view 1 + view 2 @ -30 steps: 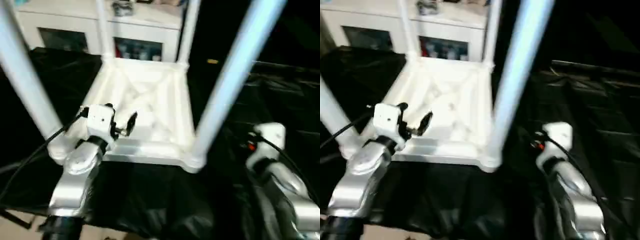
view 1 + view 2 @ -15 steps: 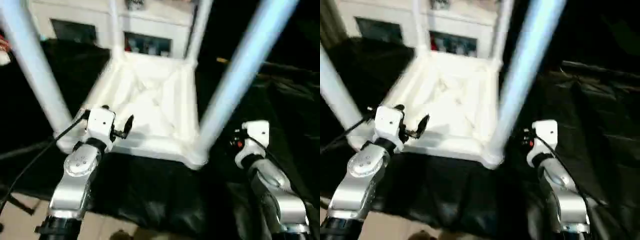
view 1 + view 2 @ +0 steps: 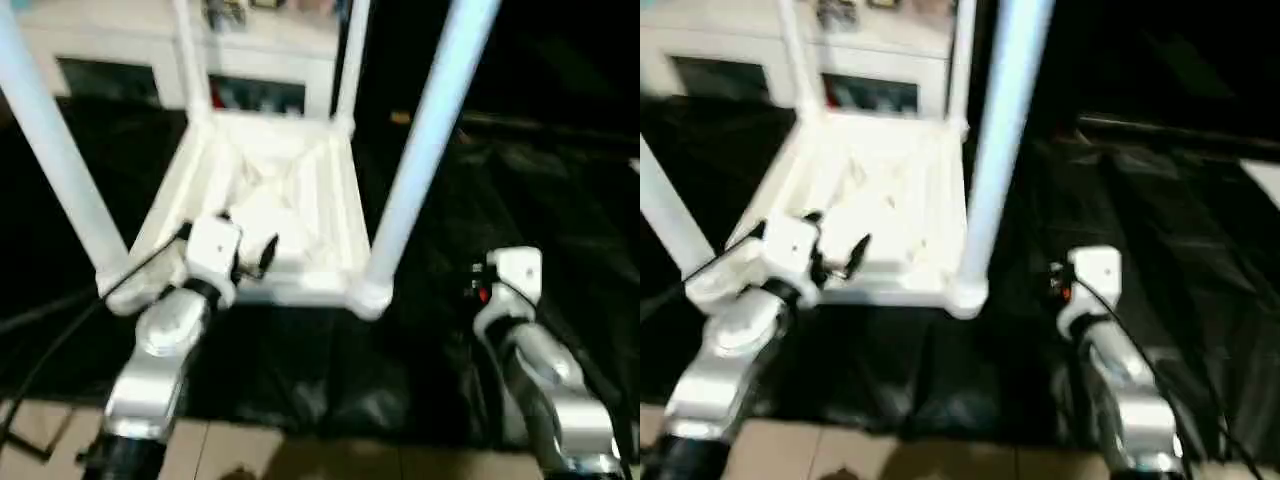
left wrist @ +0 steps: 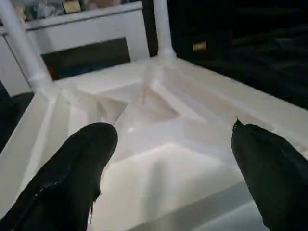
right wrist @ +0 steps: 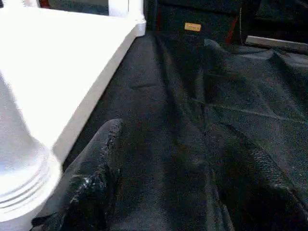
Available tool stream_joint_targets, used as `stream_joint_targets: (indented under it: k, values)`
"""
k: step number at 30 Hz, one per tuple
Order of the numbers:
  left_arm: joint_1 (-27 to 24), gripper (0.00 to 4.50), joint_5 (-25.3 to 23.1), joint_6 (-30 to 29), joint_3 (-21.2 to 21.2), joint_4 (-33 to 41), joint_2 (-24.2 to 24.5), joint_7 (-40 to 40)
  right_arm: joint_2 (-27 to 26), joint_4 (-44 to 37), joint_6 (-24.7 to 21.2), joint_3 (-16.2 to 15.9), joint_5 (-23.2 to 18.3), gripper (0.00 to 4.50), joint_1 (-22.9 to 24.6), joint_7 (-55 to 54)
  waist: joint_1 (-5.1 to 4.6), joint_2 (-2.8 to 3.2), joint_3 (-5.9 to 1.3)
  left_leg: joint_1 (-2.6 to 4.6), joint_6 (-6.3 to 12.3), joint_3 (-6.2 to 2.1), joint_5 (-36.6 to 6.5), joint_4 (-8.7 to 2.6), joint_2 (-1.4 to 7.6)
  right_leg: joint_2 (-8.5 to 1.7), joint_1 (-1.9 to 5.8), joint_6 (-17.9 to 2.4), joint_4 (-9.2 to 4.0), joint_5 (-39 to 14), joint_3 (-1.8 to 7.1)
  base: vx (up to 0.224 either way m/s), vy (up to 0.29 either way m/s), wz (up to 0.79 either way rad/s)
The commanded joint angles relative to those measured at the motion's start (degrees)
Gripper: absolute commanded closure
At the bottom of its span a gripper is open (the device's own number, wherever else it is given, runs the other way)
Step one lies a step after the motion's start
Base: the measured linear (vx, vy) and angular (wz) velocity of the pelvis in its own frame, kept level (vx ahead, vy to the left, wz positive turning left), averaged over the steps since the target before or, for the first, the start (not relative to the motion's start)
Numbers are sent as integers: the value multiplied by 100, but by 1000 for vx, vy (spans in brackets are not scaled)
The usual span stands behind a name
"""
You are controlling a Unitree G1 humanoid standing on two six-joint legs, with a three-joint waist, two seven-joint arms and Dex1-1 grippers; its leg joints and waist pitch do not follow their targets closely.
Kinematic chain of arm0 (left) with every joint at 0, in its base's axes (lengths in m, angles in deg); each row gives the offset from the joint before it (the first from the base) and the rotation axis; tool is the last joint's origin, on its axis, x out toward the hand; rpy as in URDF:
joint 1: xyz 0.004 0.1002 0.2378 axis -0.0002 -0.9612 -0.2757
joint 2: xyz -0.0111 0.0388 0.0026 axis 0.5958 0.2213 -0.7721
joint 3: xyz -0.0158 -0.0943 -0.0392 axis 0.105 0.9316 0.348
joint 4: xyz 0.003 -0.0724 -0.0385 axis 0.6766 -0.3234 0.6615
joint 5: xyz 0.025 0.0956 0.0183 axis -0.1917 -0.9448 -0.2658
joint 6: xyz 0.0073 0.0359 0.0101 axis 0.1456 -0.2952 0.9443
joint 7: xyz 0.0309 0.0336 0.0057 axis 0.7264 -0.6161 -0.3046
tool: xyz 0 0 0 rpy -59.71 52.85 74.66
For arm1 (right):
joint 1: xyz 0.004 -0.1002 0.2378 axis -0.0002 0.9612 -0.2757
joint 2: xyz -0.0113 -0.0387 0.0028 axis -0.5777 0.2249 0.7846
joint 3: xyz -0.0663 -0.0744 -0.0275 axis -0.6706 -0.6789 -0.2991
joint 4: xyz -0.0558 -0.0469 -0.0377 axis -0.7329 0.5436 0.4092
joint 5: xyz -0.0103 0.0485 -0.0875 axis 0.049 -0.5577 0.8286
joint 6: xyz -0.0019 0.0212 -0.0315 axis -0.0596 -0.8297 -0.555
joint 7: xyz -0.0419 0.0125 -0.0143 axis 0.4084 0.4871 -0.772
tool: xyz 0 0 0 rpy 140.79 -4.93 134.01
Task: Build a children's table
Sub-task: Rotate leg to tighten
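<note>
Over the upturned table point(image 3: 270, 190), the left gripper point(image 4: 168, 159) is being held wide open, empty; right gripper point(image 5: 183, 192) beside it, part-open, empty.

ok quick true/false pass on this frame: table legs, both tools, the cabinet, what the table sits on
1. The tabletop lies upside down with four legs standing up from its corners. True.
2. The left tool is shut on a leg. False: its fingers are spread wide over the ribbed underside, gripping nothing.
3. The right tool is over the black sheet, beside the near right leg. True.
4. The right tool holds a loose leg. False: nothing is between its fingers.
5. The white cabinet stands in front of the table, nearest the robot. False: it stands behind it.
</note>
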Motion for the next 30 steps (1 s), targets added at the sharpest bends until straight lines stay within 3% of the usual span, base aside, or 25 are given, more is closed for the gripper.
stream_joint_targets:
  k: [1, 2, 3, 4, 5, 6, 8, 10, 12, 13, 14, 15, 17, 18, 19, 20, 21, 24, 27, 28, 29, 30]
  values:
    - [99, 0, 32, -38, -90, -17, -56, 56, 74, -73, 34, 76, 90, 164, -41, -5, -142, 224, -274, 245, -699, -496, -1910, -1022, 875, -65, 26, -203, 13, -14, -193, -65, 114, 9]
    - [114, 0, 28, -19, -111, -33, -37, 78, 81, -66, 38, 72, 99, 164, -47, -3, -171, 143, -255, 183, -480, -330, -2132, -908, 638, -234, 102, -218, -232, -190, -140, 0, 0, 0]
    - [137, 0, -12, 15, -223, -69, 38, 206, 115, -41, 55, 61, 134, 164, -64, 9, -124, 43, -249, 92, -422, -126, -2231, -772, 318, -412, 147, -290, -412, -924, -17, 0, 0, 0]
    - [118, 0, 83, 127, -322, -70, 85, 481, 167, -14, 82, 60, 159, 164, -65, 42, -103, -9, -240, 72, -382, -77, -2272, -741, 261, -496, 141, -250, -497, -1595, 45, 0, 0, 0]
    - [105, 0, 152, 207, -388, -70, 115, 676, 204, 6, 101, 60, 174, 164, -66, 66, -83, -94, -228, 97, -380, -71, -2318, -713, 278, -554, 90, -111, -603, -2800, 76, 0, 0, 0]
    - [105, 0, 152, 207, -388, -70, 115, 676, 204, 6, 101, 60, 174, 164, -66, 66, -70, -129, -254, 92, -317, -52, -2087, -721, 301, -561, 88, 15, -622, -3129, 74, 0, 0, 0]
    - [203, 0, 673, 23, -497, -212, 203, 1589, 387, 35, 38, 91, -51, 164, -71, 497, -49, -122, -273, 62, -186, -20, -1628, -751, 335, -534, 80, -20, -593, -2663, 78, -20, -51, -2]
    - [254, 0, 892, -53, -522, -270, 238, 1947, 468, 22, -19, 101, -196, 144, -68, 730, -37, -108, -270, 49, -115, 1, -1527, -767, 337, -504, 89, -134, -552, -2320, 64, 0, 0, 0]
    - [419, 0, 940, -70, -652, -481, 351, 2381, 659, 33, -75, 83, -338, 128, -74, 1103, -50, -112, -268, 29, -55, 20, -1460, -758, 337, -466, 92, -262, -510, -1938, 60, 0, 0, 0]
    - [562, 0, 910, -70, -754, -666, 437, 2659, 813, 55, -96, 61, -414, 125, -86, 1371, -28, -80, -298, 31, -42, 17, -1324, -747, 349, -469, 114, -303, -474, -1729, 61, 0, 0, 0]
    - [764, 0, 823, -72, -924, -921, 569, 3049, 1034, 98, -89, 47, -480, 114, -99, 1704, -17, -93, -322, 51, 51, 48, -1017, -717, 348, -441, 118, -393, -442, -1202, 60, 0, 0, 0]
    - [913, 0, 785, -52, -995, -1108, 617, 3256, 1185, 120, -41, 38, -487, 114, -99, 1901, 12, -32, -321, 59, 122, 69, -809, -717, 350, -427, 130, -513, -401, -771, 57, 0, 0, 0]
    - [1180, 0, 719, 31, -1116, -1460, 693, 3645, 1465, 122, 34, 2, -490, 88, -73, 2263, 33, -57, -317, 58, 175, 96, -776, -710, 354, -420, 154, -674, -374, -458, 45, 0, 0, 0]
    - [1290, 0, 672, 70, -1176, -1613, 724, 3801, 1584, 91, 34, -20, -511, 85, -44, 2432, 45, -40, -323, 69, 201, 104, -764, -707, 363, -419, 163, -744, -362, -363, 43, 0, 0, 0]
    - [1325, 0, 657, 83, -1195, -1662, 734, 3850, 1621, 81, 34, -27, -518, 85, -35, 2486, 53, -44, -326, 81, 230, 111, -770, -700, 365, -423, 165, -776, -363, -331, 45, 0, 0, 0]
    - [1495, 18, 583, 187, -1306, -1924, 769, 4096, 1795, -15, -15, -76, -614, 86, 42, 2815, 65, 26, -328, 97, 241, 119, -735, -693, 379, -434, 160, -867, -338, -184, 52, 0, 0, 0]
    - [1584, 29, 547, 265, -1342, -2073, 765, 4179, 1874, -66, -32, -104, -656, 86, 82, 2968, 77, -5, -328, 120, 261, 132, -832, -690, 393, -428, 158, -913, -358, -221, 48, 0, 0, 0]
    - [2015, 40, 401, 665, -1522, -2772, 759, 4530, 2117, -249, -93, -195, -817, 86, 190, 3462, 97, 45, -322, 128, 265, 137, -990, -693, 404, -459, 171, -1006, -368, -282, 57, 0, 0, 0]
    - [2205, 77, 348, 836, -1571, -3083, 745, 4612, 2169, -285, -73, -218, -836, 86, 199, 3580, 118, 15, -313, 129, 225, 138, -1112, -702, 416, -485, 175, -1023, -389, -577, 56, 0, 0, 0]
    - [2488, 77, 254, 1109, -1607, -3582, 722, 4701, 2216, -302, -42, -231, -878, 86, 195, 3719, 124, 70, -306, 127, 213, 131, -1130, -707, 412, -490, 170, -1028, -402, -645, 56, 0, 0, 0]
    - [2561, 84, 227, 1174, -1613, -3713, 714, 4720, 2227, -306, -30, -234, -887, 86, 195, 3751, 111, 59, -298, 134, 181, 149, -1263, -703, 387, -467, 163, -980, -447, -864, 54, 0, 0, 0]
    - [2746, 94, 147, 1330, -1626, -4018, 703, 4723, 2241, -325, -22, -240, -904, 86, 201, 3791, 125, 101, -302, 137, 132, 131, -1299, -710, 396, -483, 168, -959, -443, -947, 55, 0, 0, 0]
